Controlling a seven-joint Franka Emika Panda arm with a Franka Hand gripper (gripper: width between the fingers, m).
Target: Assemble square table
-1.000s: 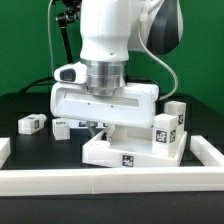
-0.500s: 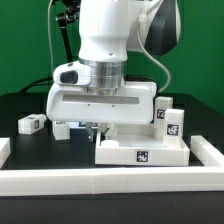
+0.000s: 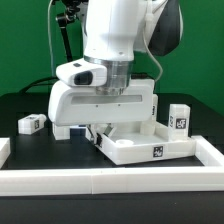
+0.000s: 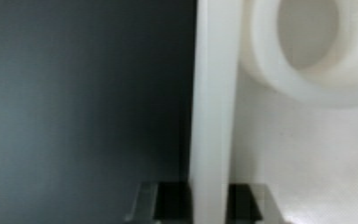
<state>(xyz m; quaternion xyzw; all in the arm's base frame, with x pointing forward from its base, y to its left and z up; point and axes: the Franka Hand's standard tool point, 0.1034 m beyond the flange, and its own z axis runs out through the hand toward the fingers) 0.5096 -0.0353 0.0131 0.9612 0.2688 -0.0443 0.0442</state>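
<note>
While the jaws stay clamped on its raised rim, the square table slab has swung round on the worktop. It now sits toward five o'clock, near the front rail, likely being positioned for its other legs.

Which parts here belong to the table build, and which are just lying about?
Job: tabletop slab, its rim in the gripper; two tagged legs standing in its corners; lone leg, exterior view's left.
Just there: white rail walls.
</note>
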